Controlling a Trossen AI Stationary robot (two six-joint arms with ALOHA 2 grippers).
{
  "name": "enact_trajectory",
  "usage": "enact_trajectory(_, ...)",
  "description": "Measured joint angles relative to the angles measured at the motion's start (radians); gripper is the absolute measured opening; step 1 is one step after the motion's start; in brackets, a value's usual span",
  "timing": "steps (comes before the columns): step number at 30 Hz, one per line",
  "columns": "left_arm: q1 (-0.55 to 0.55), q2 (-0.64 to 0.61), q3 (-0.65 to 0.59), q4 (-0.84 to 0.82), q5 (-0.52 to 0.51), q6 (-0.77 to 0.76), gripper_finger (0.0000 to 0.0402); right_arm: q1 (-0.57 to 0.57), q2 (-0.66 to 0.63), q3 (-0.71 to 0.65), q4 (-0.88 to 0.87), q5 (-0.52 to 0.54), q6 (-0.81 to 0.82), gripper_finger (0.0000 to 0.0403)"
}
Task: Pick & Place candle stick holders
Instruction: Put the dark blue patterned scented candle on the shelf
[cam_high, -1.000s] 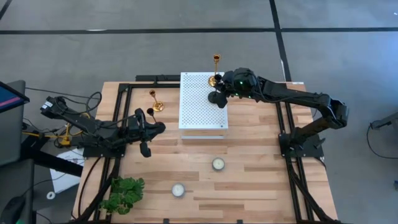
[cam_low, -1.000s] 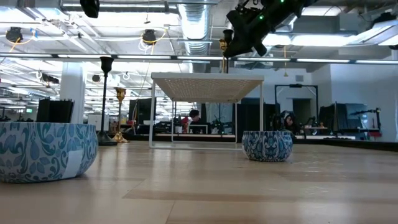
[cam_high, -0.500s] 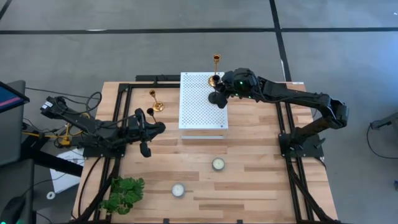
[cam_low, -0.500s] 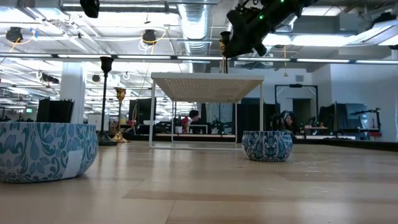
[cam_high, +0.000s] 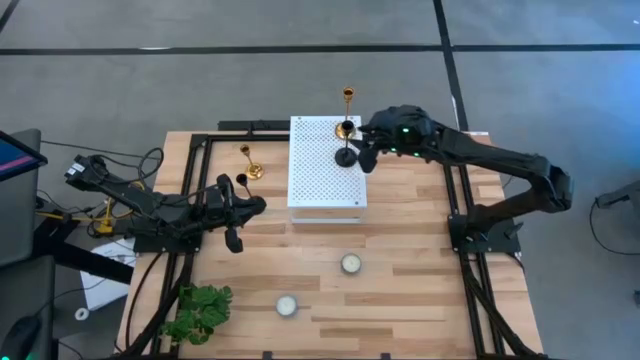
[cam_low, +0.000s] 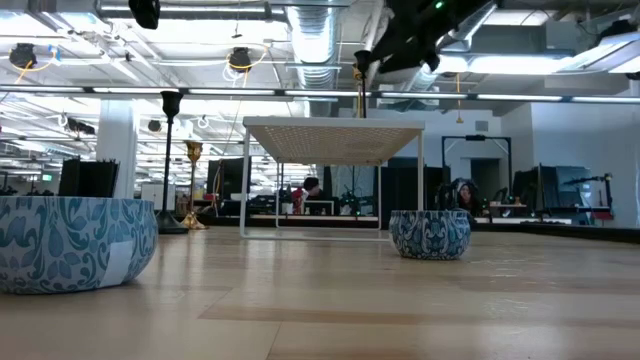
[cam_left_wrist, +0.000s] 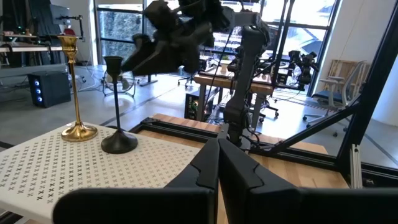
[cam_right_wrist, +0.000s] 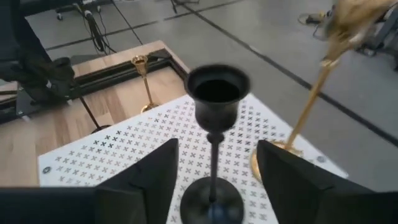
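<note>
A white perforated stand (cam_high: 326, 170) sits mid-counter toward the far edge of the counter (cam_high: 400, 270). At its far right corner a black candle stick holder (cam_high: 346, 150) stands upright beside a gold candle stick holder (cam_high: 347, 112). The right claw (cam_high: 368, 148), fingers spread and holding nothing, flanks the black holder's stem without touching it. A second gold holder (cam_high: 249, 162) and a second black holder (cam_high: 241, 180) stand on the counter left of the stand. The left claw (cam_high: 236, 208) rests shut and empty nearby. Two blue-patterned bowls (cam_high: 350, 263) (cam_high: 287, 305) hold whitish contents; a green plant (cam_high: 198, 312) occupies the near left corner.
</note>
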Motion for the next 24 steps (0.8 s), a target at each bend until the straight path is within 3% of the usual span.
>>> enact_trajectory(9,0.0,0.0,0.0,0.0,0.0,0.0,0.0006,-0.002,-0.186,0.0,-0.125,0.0,-0.052,0.0211)
enact_trajectory(16,0.0,0.0,0.0,0.0,0.0,0.0,0.0006,0.008,-0.296,0.0,-0.258,0.0,-0.038,0.0171)
enact_trajectory(24,0.0,0.0,0.0,0.0,0.042,-0.001,0.0006,0.083,-0.361,0.0,-0.424,-0.052,0.125,0.0116)
